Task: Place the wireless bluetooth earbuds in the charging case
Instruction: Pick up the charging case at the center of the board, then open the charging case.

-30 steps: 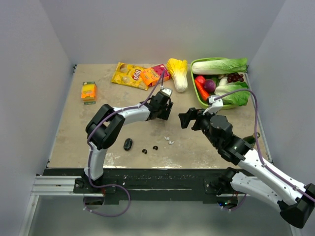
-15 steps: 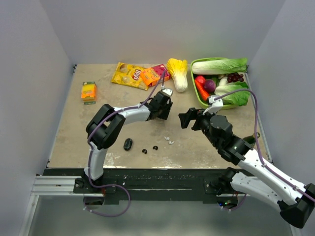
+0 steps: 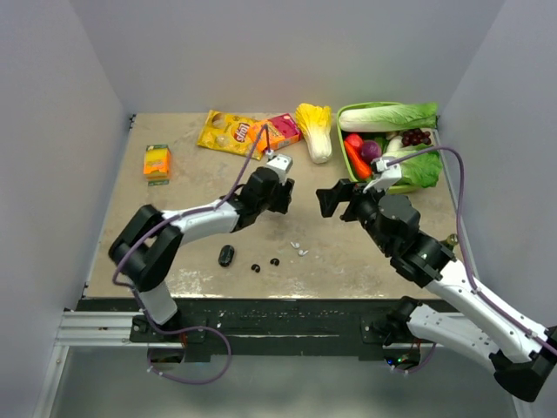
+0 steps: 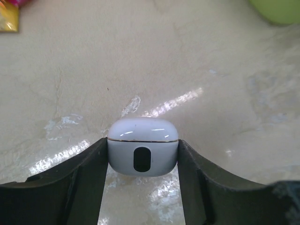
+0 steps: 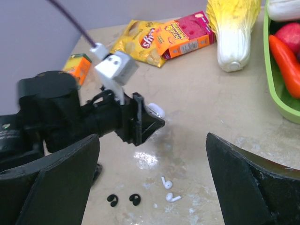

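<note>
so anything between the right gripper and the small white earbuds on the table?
Nothing visible. The small white earbuds lie on bare tabletop ahead of the open right gripper. The left gripper, holding the rounded white charging case, is off to one side, case lid closed.

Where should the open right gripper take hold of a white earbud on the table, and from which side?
Probably from straight above, pinching the farther white earbud across its bulb end. It lies flat on the table, so a side approach finds little to grip; its twin lies close by, so keep the fingers clear of it.
</note>
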